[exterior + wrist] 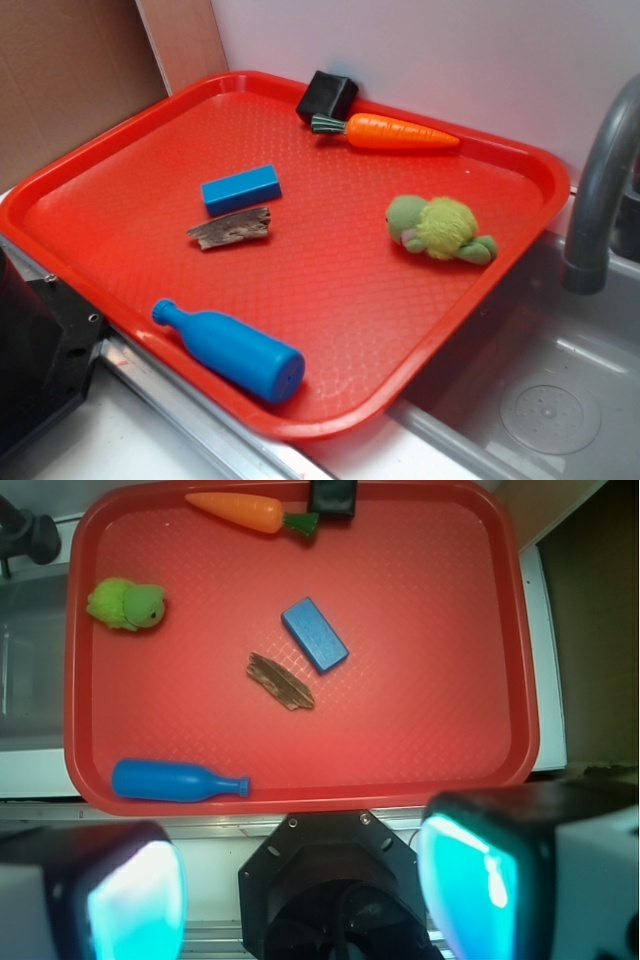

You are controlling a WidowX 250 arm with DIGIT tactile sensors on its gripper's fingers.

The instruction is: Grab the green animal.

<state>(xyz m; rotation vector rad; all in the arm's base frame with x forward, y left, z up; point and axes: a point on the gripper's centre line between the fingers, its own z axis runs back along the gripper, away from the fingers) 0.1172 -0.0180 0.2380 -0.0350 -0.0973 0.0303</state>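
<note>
The green animal (440, 228) is a small fuzzy yellow-green plush with a duller green head and limbs. It lies on the red tray (340, 280) near the tray's right edge, below the tip of the orange carrot (400, 132). In the wrist view the green animal (125, 604) is at the tray's (430, 680) upper left. My gripper (300, 890) hangs high above, back over the robot base and off the tray's near rim. It is open, its cyan pads (135, 900) wide apart with nothing between them. The exterior view does not show the gripper.
On the tray also lie a blue block (241, 189), a brown piece of wood (230, 228), a blue bottle (232, 349) near the front rim and a black cube (326, 96) at the back. A grey faucet (600, 190) and sink (540, 400) stand at the right.
</note>
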